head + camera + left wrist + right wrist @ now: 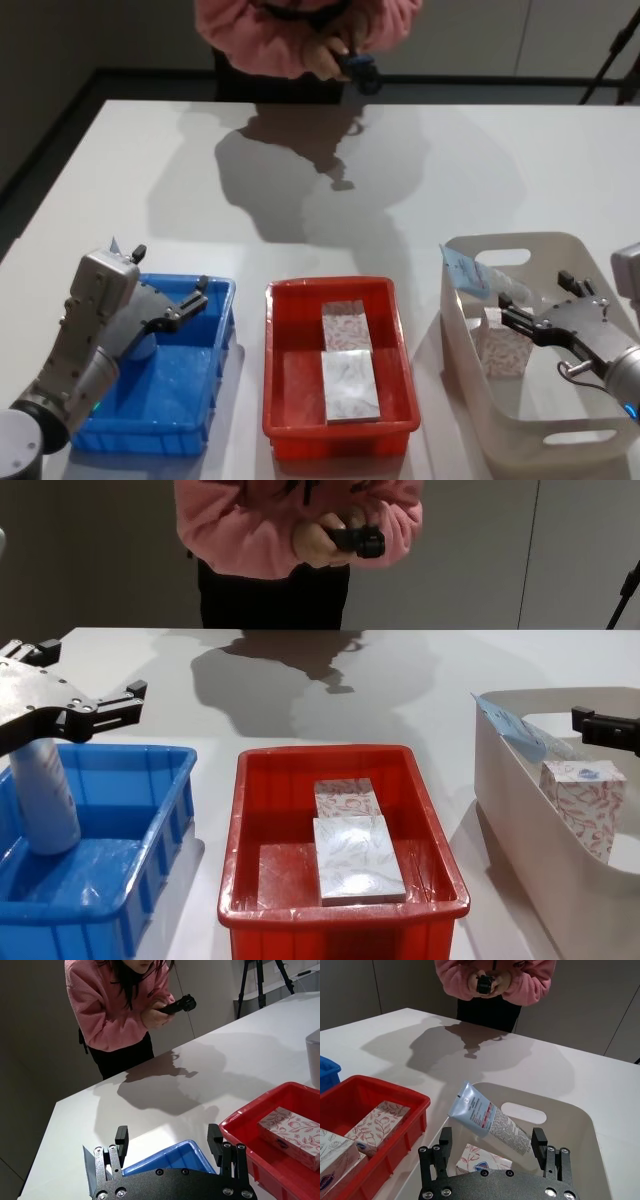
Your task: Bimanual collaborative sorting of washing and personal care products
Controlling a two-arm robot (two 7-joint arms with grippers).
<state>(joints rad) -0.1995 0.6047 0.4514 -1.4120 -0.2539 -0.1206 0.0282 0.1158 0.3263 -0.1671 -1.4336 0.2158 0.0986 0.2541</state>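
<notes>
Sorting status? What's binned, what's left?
Done: three boxes lie in the red crate, and a white bottle stands in the blue crate. In hand: nothing; the left gripper hangs open over the blue crate, and the right gripper is open over the tub. Left: the tube and one box in the tub.

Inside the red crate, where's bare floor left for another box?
The red crate has bare floor left of the three boxes, and a narrower strip on their right. The white tub is crowded at its far end by the tube and a box.
</notes>
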